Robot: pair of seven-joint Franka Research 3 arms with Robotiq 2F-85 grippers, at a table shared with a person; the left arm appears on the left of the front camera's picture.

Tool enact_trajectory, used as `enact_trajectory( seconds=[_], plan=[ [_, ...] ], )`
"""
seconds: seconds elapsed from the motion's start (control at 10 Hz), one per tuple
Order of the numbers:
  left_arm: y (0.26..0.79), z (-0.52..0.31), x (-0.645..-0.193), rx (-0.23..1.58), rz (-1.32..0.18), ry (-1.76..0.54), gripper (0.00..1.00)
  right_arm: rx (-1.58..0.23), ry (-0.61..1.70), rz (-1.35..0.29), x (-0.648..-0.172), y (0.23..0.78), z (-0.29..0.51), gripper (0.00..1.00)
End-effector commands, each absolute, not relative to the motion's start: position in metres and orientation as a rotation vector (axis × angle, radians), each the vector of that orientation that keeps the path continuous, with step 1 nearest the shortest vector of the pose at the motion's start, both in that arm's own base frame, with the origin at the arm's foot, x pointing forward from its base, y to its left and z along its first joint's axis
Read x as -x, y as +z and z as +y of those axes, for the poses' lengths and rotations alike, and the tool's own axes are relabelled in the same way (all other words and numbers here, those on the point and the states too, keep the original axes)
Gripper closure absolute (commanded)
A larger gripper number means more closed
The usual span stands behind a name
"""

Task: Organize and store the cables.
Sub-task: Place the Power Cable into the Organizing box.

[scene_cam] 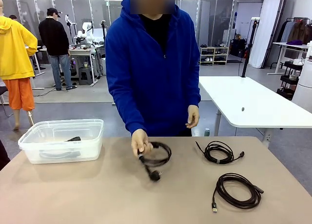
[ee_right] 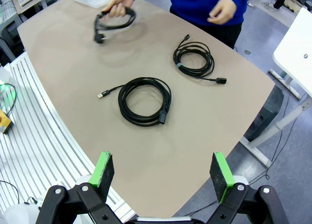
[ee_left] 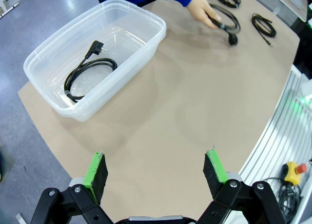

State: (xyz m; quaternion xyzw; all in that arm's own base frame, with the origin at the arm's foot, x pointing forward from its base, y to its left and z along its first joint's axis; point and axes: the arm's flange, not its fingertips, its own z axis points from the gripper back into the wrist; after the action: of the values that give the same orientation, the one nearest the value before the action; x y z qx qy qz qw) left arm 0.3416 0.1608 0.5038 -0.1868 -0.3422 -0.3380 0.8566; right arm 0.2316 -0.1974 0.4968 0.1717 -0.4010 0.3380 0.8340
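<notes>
A person's hand [scene_cam: 139,142] holds a looped black cable with a chunky plug [scene_cam: 156,158] just above the table's middle; the same cable [ee_left: 226,25] [ee_right: 115,20] appears in both wrist views. A thin coiled cable [scene_cam: 219,152] [ee_right: 195,59] lies at the right rear. A larger coil with a metal-tipped connector [scene_cam: 237,190] [ee_right: 144,100] lies at the right front. Another cable with a plug [ee_left: 89,72] rests inside the clear plastic bin [scene_cam: 61,141] [ee_left: 146,19]. My left gripper [ee_left: 156,170] hangs open above the table, empty. My right gripper [ee_right: 163,171] is open too, holding nothing.
The tan table [scene_cam: 97,194] has bare room at its front left and centre. A white table [scene_cam: 253,102] stands beyond on the right. People stand far off at the left rear. A yellow box with a red button [ee_left: 294,172] sits beside the table's edge.
</notes>
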Motion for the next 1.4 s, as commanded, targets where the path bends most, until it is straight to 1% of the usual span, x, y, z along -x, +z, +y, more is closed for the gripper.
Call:
enact_trajectory(
  seconds=[0.0,0.9,1.0,1.2,1.3],
  plan=[
    [0.501,0.161,-0.341,0.409,-0.74,-0.726,0.0,-0.367,0.731,-0.857,-0.23,0.498,-0.199,0.0],
    [0.501,0.161,-0.341,0.409,-0.74,-0.726,0.0,-0.367,0.731,-0.857,-0.23,0.498,-0.199,0.0],
    [0.504,0.161,-0.342,0.393,-0.719,-0.71,0.0,-0.367,0.731,-0.857,-0.23,0.498,-0.199,0.0],
    [0.51,0.11,-0.357,0.34,-0.651,-0.813,0.0,-0.367,0.731,-0.857,-0.23,0.498,-0.199,0.0],
    [0.513,0.087,-0.362,0.361,-0.639,-0.83,0.0,-0.367,0.731,-0.857,-0.23,0.498,-0.199,0.0]
  ],
)
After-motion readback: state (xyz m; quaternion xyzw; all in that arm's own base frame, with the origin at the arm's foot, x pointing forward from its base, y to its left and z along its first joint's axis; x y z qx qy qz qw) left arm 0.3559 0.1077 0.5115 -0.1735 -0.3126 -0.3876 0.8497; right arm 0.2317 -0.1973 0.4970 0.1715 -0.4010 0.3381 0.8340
